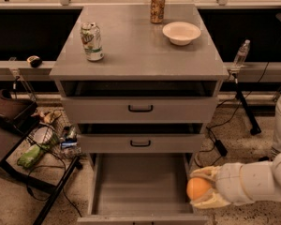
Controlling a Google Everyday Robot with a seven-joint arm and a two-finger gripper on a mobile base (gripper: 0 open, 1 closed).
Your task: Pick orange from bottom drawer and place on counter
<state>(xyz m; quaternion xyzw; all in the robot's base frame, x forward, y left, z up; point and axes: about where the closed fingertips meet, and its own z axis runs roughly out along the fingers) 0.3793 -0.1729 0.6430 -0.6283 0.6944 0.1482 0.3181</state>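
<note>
Clamped tight on the orange (pixel 197 188), my claw (pixel 200 189) hangs at the lower right of the frame, at the right wall of the open bottom drawer (pixel 138 184). At the upper middle, the counter (pixel 140 55) carries a green can (pixel 92 41), a tan can (pixel 157 7) and a bowl (pixel 181 33).

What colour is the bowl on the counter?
Bowl: cream-white, camera view. Gripper holds the orange by the right wall of the bottom drawer.

You see warm, dim light from above: the counter (pixel 140 46) shows a soft sheen, recesses above the upper drawers (pixel 140 109) lie in deep shadow, and the gripper (pixel 200 188), low at right, clasps the brightly lit orange (pixel 196 189)
</note>
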